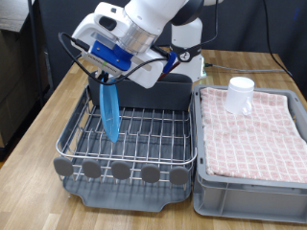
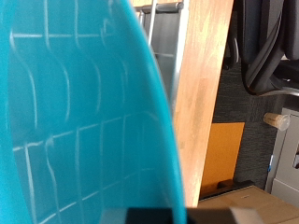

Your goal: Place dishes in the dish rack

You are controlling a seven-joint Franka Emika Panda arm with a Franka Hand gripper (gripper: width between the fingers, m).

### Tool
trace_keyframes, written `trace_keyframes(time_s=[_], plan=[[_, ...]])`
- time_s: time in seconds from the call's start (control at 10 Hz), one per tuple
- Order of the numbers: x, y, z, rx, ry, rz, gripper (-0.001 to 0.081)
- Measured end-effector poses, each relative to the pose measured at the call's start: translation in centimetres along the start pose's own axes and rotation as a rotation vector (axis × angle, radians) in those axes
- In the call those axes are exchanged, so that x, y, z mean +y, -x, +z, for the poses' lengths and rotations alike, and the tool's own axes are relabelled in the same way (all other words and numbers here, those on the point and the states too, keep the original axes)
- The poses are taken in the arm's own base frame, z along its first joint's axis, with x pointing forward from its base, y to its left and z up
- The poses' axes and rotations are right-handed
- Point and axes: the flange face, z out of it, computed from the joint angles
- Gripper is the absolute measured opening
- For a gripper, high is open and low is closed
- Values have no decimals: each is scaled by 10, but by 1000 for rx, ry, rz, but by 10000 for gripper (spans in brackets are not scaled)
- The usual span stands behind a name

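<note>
My gripper (image 1: pixel 102 82) is shut on the top rim of the bright blue plate (image 1: pixel 109 113). It holds the plate upright and edge-on over the exterior view's left part of the dish rack (image 1: pixel 144 144), with the plate's lower edge down at the silver wires. In the wrist view the blue plate (image 2: pixel 75 112) fills most of the picture, and rack wires show faintly through it. The small white cup (image 1: pixel 240 94) stands upside down on the pink checked cloth. The wooden spoon is out of view.
The tall grey utensil caddy (image 1: pixel 158 92) stands at the back of the rack. A grey crate (image 1: pixel 249 187) with the pink checked cloth (image 1: pixel 254 129) sits right of the rack. The wooden table (image 1: pixel 38 125) and a black cable (image 1: pixel 72 48) lie at the exterior view's left.
</note>
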Motion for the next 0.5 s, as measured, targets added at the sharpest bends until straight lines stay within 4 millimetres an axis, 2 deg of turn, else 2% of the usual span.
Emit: trace_keyframes(time_s=[0.5], plan=[[-11, 5, 10, 0, -8, 3, 26]])
